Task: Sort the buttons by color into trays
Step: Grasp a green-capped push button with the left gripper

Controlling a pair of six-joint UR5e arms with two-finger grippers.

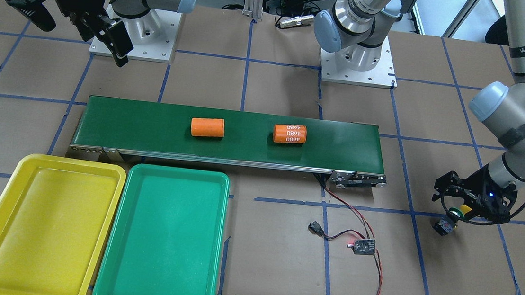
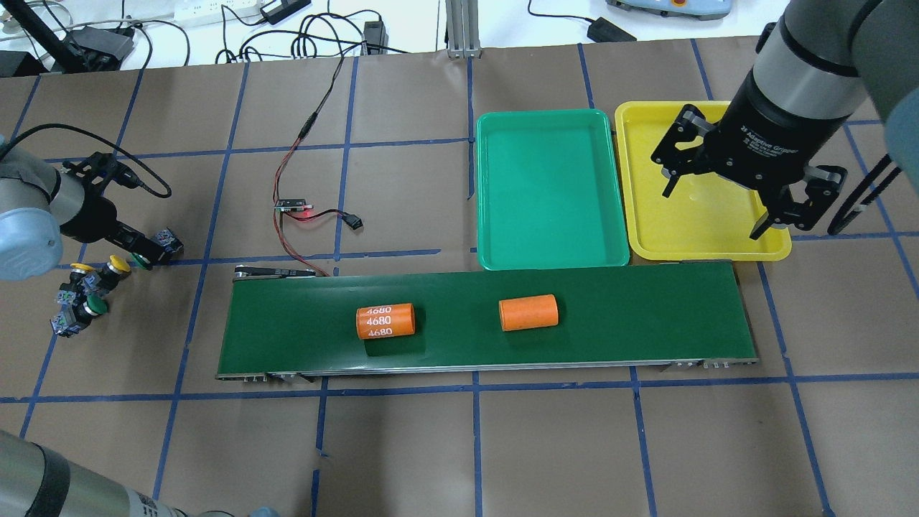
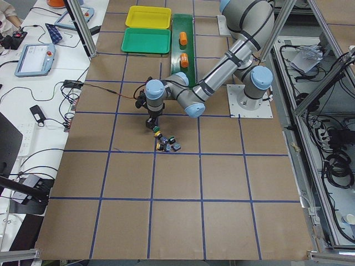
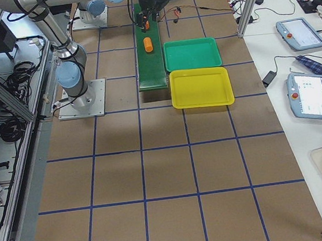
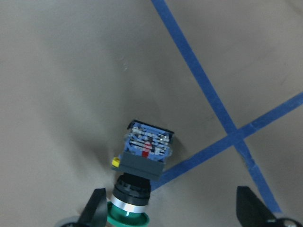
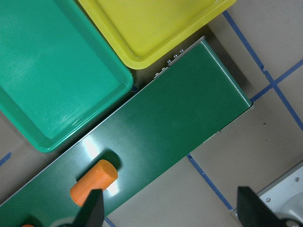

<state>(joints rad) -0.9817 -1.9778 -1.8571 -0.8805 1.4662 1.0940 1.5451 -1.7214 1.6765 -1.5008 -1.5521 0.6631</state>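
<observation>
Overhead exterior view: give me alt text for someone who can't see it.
The left gripper, open, sits over a green button at far left, three more buttons beside it. The right gripper hangs open above the green belt beside the green tray.

Brown worktop [image 2: 402, 445] w/ blue tape grid; dark green belt [image 1: 140, 127]. Bright yellow tray [image 1: 46, 228] & green tray [image 1: 164, 238], both plain. Orange cylinders [image 1: 207, 127], one w/ white "4680" print; buttons [image 2: 115, 266] have yellow or green caps, black-grey bodies.
</observation>
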